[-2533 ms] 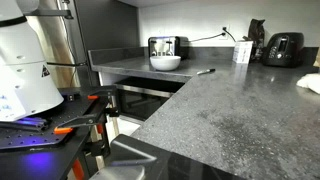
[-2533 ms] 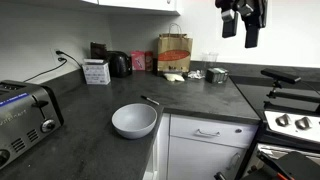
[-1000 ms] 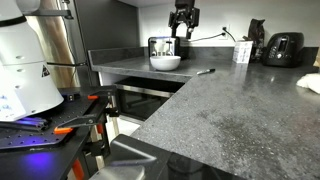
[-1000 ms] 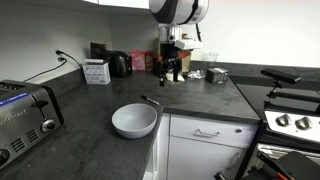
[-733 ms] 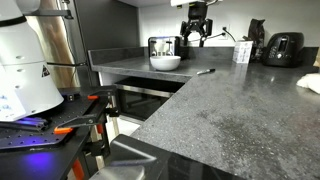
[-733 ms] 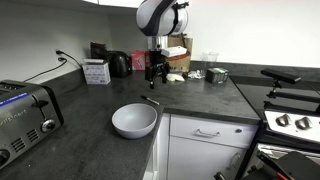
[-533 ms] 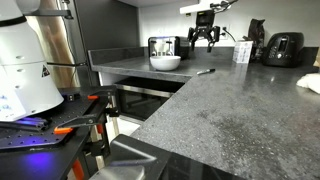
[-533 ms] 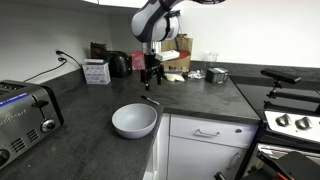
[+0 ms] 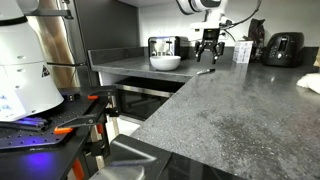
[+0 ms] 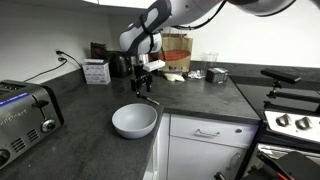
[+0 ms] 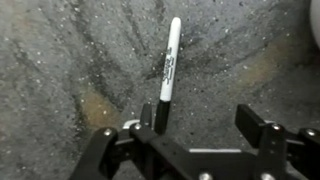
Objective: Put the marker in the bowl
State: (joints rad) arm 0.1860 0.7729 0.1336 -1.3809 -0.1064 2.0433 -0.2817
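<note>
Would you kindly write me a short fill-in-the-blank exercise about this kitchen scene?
The marker lies flat on the ____.
The gripper hangs above it with its jaws ____.
The colour of the bowl is ____.
Missing words: counter; open; white.

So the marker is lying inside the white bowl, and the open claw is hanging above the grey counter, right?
Not quite. The marker is not inside the bowl. It lies flat on the grey counter, which the wrist view shows plainly. The rest holds: the gripper is open and hangs above the counter, right over the marker.
</note>
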